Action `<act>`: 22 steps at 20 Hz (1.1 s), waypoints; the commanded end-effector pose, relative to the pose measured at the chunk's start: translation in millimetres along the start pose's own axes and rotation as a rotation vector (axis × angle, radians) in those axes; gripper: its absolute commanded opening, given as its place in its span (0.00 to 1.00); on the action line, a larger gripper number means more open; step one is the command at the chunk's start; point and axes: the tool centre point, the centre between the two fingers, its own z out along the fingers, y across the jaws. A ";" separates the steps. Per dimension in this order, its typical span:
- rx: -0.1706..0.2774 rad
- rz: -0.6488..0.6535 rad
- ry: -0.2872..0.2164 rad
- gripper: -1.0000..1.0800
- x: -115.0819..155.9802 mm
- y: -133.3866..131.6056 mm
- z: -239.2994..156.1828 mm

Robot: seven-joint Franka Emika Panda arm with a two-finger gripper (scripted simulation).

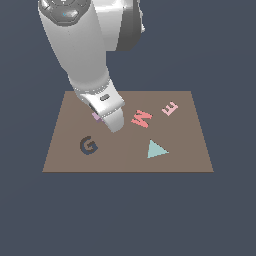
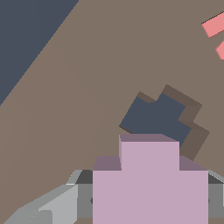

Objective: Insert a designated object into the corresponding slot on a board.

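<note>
In the wrist view the designated object [image 2: 149, 183], a pale lilac stepped cross block, sits between my grey fingers [image 2: 84, 199], so my gripper [image 2: 148, 203] is shut on it. The slot [image 2: 157, 119], a dark cross-shaped cutout in the brown board [image 2: 87, 87], lies just beyond the block and looks turned relative to it. In the exterior view my gripper [image 1: 114, 124] hangs low over the board [image 1: 175, 162], left of centre. Only a lilac corner of the designated object [image 1: 96, 117] peeks out beside the hand. The arm hides the slot there.
On the board lie a dark letter G [image 1: 88, 145], a red W [image 1: 142, 118], a pink E [image 1: 170, 108] and a teal triangle [image 1: 157, 149]. A red piece [image 2: 214, 24] shows at the wrist view's corner. Dark floor [image 2: 26, 35] surrounds the board.
</note>
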 end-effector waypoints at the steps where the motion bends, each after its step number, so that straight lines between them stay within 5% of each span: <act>1: -0.001 -0.108 -0.001 0.00 3.3 2.2 -0.2; 22: -0.009 -0.870 -0.009 0.00 27.8 16.9 -1.9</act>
